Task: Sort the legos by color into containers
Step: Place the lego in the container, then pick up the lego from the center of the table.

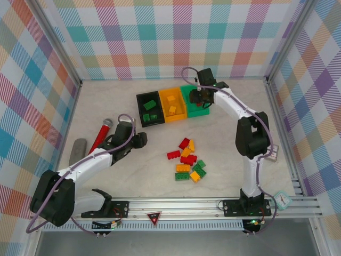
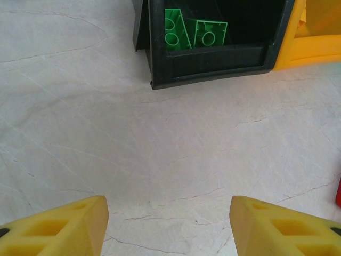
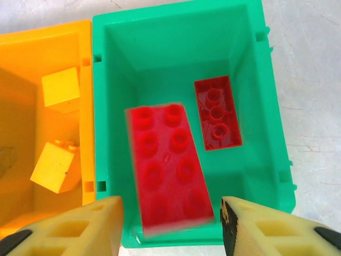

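Right gripper (image 3: 170, 202) — fingers apart over glossy green bin (image 3: 250, 64), blurred studded red brick (image 3: 168, 160) between | left gripper (image 2: 168, 200) — apart

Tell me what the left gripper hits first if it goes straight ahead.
Likely the black bin, its near wall ahead of the open left gripper across bare table. The downward tilt is unclear, so it may touch the table first.
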Robot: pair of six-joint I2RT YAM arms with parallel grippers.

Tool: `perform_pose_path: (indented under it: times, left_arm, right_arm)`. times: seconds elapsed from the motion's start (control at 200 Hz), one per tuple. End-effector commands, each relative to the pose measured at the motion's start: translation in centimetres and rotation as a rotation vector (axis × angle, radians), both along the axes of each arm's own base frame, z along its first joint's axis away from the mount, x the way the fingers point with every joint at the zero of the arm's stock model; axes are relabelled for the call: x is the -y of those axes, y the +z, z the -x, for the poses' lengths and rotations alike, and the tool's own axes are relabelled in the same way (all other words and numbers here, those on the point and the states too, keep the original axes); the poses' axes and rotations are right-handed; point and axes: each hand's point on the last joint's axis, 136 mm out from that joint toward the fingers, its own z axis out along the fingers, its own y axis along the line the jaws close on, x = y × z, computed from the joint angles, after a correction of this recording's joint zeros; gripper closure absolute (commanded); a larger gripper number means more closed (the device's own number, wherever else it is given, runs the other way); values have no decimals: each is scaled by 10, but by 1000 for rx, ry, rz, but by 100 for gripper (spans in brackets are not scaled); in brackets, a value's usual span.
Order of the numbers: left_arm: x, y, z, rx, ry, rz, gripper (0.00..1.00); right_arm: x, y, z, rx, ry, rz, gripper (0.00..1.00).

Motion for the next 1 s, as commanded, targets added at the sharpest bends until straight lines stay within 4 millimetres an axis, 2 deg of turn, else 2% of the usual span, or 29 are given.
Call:
perform_pose_path:
  times: [0.0, 0.1, 0.22, 0.43, 0.63, 0.845, 0.995]
  left_arm:
    - [4, 9, -2, 10, -17, 16, 38]
    - [6, 7, -3, 7, -22, 24, 38]
    - [11, 4, -3, -9, -33, 37, 38]
    - [21, -3, -4, -33, -65, 73, 38]
    - [30, -9, -5, -54, -96, 99, 38]
    - [36, -13, -6, -71, -114, 121, 38]
    - [38, -13, -5, -73, -123, 128, 38]
  right_arm:
    - [-3, -8, 15, -65, 32, -1, 46]
    - [1, -13, 24, -73, 29, -2, 46]
    - [-1, -19, 45, -94, 48, -38, 45]
    - [-3, -29, 102, -131, 98, -59, 45]
    - [-14, -37, 156, -189, 169, -83, 44]
    - [-25, -63, 205, -302, 207, -97, 45]
    - [-32, -86, 221, -357, 223, -71, 47]
